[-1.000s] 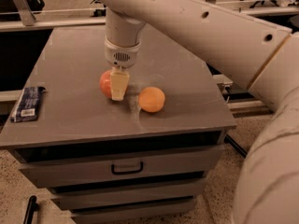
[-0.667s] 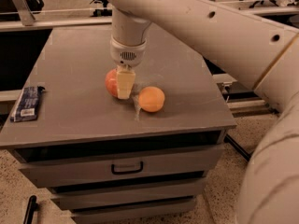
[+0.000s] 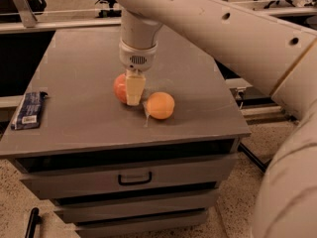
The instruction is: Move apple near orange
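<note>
The red-pink apple (image 3: 119,87) sits on the grey cabinet top (image 3: 84,58), near its middle. My gripper (image 3: 132,92) comes straight down on it from the arm above. One pale finger (image 3: 133,89) covers the apple's right front side, and the other is hidden behind the fruit. The gripper is opening at the apple. The smooth pale orange (image 3: 161,105) rests on the top just right of the apple and a little nearer the front, a small gap from the finger.
A dark blue packet (image 3: 28,110) lies at the left edge of the top. Drawers with a dark handle (image 3: 133,178) sit below the front edge. The large white arm (image 3: 237,33) crosses the upper right. Chairs and rails stand behind.
My gripper and the apple have shifted a little to the right, closing the gap to the orange. The orange and the packet have not moved.
</note>
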`<action>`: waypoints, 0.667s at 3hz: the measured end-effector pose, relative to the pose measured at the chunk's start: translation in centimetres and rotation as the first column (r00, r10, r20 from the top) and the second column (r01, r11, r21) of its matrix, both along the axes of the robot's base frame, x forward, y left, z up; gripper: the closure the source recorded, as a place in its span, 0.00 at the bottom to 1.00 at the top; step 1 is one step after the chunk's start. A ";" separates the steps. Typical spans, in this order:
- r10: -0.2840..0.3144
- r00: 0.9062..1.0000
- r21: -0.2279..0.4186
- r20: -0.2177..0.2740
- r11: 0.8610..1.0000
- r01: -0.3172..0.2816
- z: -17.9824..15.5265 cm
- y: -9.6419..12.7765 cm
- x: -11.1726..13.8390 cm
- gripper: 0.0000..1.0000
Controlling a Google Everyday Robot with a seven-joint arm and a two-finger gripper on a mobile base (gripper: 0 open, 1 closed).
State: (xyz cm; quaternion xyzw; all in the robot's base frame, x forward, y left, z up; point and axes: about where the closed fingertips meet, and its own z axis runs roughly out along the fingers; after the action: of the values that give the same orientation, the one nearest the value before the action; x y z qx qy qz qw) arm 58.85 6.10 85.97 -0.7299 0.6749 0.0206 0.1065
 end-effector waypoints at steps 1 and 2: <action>0.001 1.000 0.001 0.000 1.000 -0.001 -0.1 0.1 0.0 0.14; 0.001 1.000 0.001 0.001 1.000 -0.001 -0.2 0.1 0.1 0.00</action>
State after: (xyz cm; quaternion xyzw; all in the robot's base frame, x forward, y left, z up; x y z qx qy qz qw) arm 58.91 6.25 85.74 -0.7303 0.6744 0.0209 0.1072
